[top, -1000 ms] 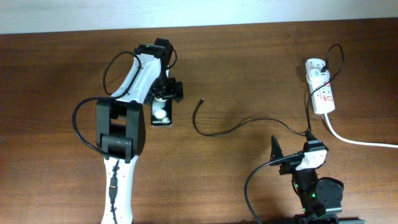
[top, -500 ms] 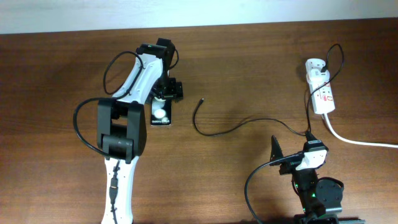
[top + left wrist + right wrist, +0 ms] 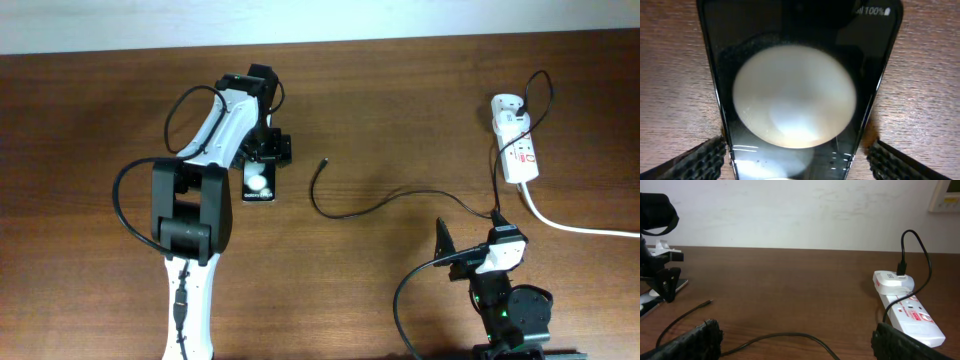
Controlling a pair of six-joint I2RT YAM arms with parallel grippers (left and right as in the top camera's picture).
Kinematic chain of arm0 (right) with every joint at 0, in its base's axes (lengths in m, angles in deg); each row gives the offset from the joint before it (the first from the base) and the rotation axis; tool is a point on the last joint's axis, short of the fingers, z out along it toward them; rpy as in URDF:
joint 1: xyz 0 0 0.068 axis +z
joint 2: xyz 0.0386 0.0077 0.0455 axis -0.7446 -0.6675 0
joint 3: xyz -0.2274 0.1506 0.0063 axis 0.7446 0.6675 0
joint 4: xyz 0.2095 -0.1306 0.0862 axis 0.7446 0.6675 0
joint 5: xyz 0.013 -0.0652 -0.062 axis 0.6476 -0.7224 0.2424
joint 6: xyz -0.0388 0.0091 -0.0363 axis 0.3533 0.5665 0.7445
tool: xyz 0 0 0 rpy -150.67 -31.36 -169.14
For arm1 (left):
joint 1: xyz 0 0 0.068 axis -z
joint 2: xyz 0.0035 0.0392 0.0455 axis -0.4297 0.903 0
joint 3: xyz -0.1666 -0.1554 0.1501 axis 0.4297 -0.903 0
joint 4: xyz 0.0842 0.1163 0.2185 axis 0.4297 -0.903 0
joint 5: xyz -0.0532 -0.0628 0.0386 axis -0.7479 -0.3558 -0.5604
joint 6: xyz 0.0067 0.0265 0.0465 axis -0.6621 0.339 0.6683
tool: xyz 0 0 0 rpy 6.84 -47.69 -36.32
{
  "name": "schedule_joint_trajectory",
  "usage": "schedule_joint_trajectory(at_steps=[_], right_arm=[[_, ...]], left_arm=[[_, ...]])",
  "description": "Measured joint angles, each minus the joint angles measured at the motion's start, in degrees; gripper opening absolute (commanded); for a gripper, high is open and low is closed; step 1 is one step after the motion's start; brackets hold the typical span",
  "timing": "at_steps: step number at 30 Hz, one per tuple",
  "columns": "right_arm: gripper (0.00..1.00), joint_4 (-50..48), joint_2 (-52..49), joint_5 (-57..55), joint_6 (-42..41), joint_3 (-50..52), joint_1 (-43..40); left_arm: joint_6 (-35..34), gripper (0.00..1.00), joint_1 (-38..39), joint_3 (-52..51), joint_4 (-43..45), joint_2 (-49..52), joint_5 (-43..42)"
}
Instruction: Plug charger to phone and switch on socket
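Your left claw straddled the phone, pads beside its edges; whether it gripped could not be told. Next, the charger curved across the table, tip apart from the phone. Your right claw gaped wide, empty. The socket lay farthest right.

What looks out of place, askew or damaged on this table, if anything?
Nothing looks damaged or spilled. The phone lies flat. The charger curves loosely over the table, its tip lying free, apart from the phone, and its other end is plugged in at the socket.
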Motion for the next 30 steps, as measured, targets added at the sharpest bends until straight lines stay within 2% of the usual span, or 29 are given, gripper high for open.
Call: schedule_joint_trajectory(at_steps=[13, 20, 24, 30], right_arm=[[0.99, 0.0, 0.0, 0.0, 0.0, 0.0, 0.0], [0.99, 0.0, 0.0, 0.0, 0.0, 0.0, 0.0], [0.99, 0.0, 0.0, 0.0, 0.0, 0.0, 0.0], [0.99, 0.0, 0.0, 0.0, 0.0, 0.0, 0.0]], left_arm=[[2.8, 0.91, -0.4, -0.4, 1.2, 0.0, -1.5], [2.8, 0.91, -0.3, -5.0, 5.5, -2.4, -1.3], [2.8, 0.79, -0.4, -5.0, 5.6, -2.4, -1.3], [3.1, 0.75, -0.4, -5.0, 5.5, -2.5, -1.3]])
